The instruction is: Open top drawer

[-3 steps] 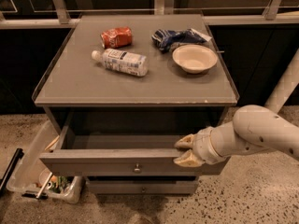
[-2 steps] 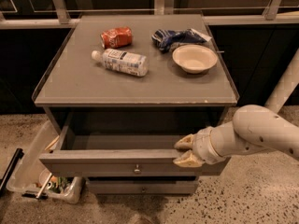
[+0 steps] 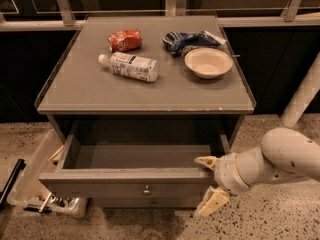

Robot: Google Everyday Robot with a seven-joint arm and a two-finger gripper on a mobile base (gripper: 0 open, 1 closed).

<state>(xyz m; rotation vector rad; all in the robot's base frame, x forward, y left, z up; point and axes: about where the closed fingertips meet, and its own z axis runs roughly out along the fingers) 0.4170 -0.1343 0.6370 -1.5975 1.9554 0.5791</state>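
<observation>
The top drawer point(image 3: 100, 186) of the grey cabinet stands pulled out toward me, its grey box interior point(image 3: 140, 156) bare. A small round metal knob point(image 3: 146, 189) sits at the middle of its front. My gripper point(image 3: 209, 183) is at the right end of the drawer front. It is open: the upper finger point(image 3: 206, 161) rests at the front's top edge, and the lower finger point(image 3: 212, 204) hangs below and to the right of the front. My white arm point(image 3: 285, 156) reaches in from the right.
On the cabinet top point(image 3: 80, 91) lie a plastic bottle point(image 3: 131, 66), a crushed red can point(image 3: 125, 40), a blue bag point(image 3: 187, 40) and a white bowl point(image 3: 208, 62). A clear plastic bin point(image 3: 35, 194) stands on the floor at the left. A white post point(image 3: 302, 96) stands at the right.
My gripper's fingers have spread apart at the drawer front's right end; the lower finger has dropped below the front. The drawer stays pulled out.
</observation>
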